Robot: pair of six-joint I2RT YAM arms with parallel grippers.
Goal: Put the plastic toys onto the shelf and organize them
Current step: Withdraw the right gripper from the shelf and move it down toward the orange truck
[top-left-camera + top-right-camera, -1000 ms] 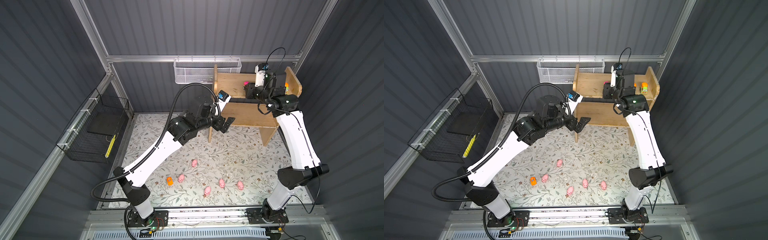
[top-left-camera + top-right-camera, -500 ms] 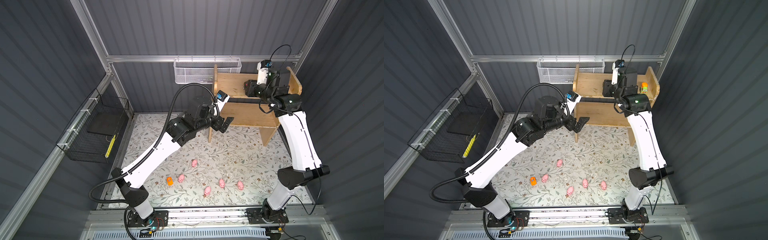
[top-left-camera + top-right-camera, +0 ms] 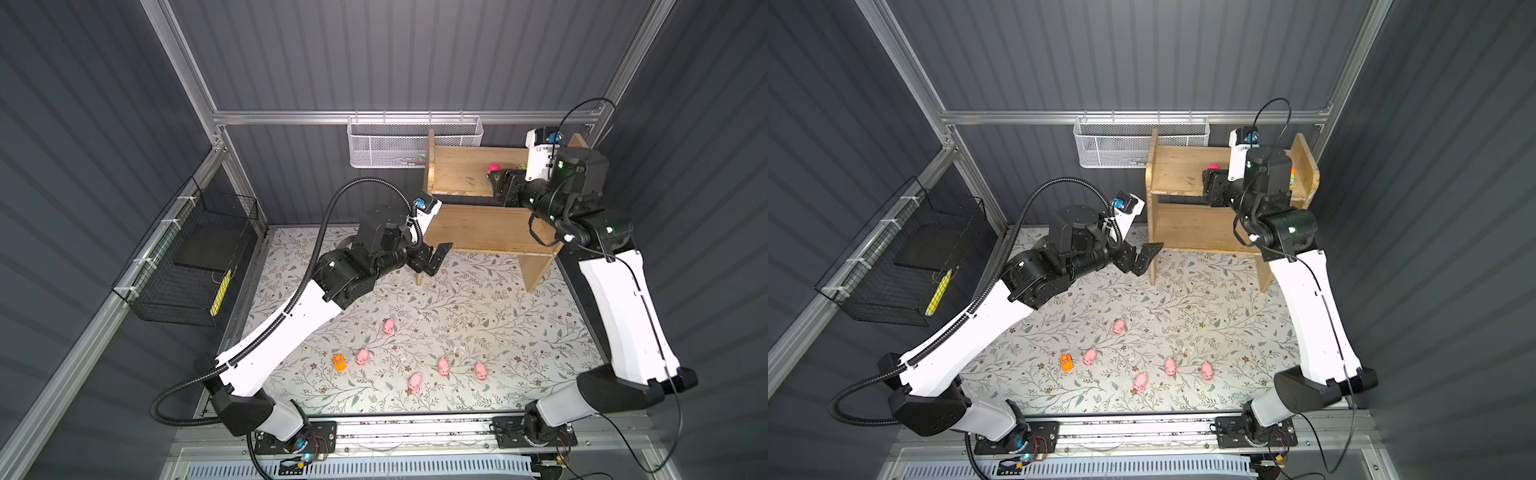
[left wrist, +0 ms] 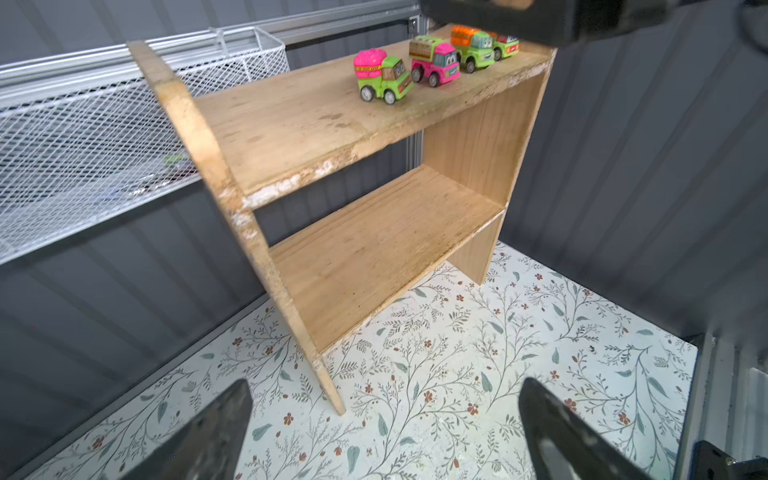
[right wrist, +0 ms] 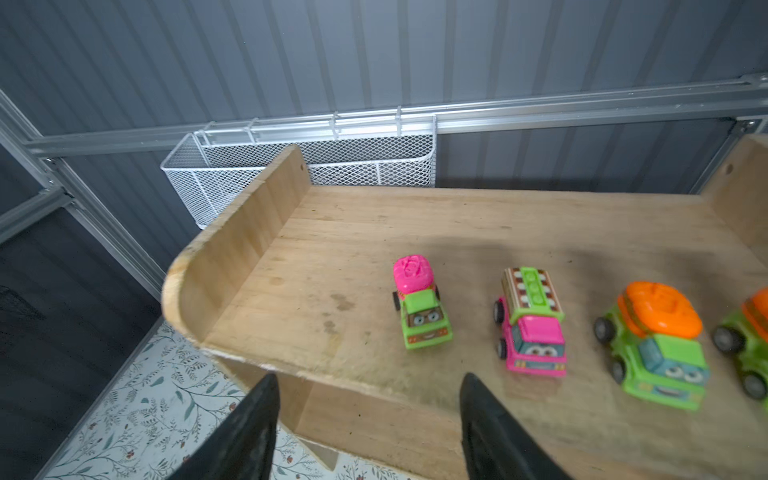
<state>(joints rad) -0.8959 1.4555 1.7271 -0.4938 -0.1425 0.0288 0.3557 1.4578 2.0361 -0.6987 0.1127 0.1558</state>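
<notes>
With the left pincer (image 4: 384,382) and right pincer (image 5: 368,378) spread open and empty, five small pink plastic pigs (image 3: 389,326), judged light, hard and slippery, best pinched across the flanks, are scattered on the floral surface (image 3: 498,332) at six o'clock from the light wooden two-tier shelf (image 3: 465,166).

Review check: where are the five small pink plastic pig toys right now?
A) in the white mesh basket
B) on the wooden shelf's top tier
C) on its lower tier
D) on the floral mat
D: in a top view all five pink plastic pigs lie on the floral-patterned mat, in front of the light wooden two-tier shelf; only toy vehicles stand on its top tier.
</notes>
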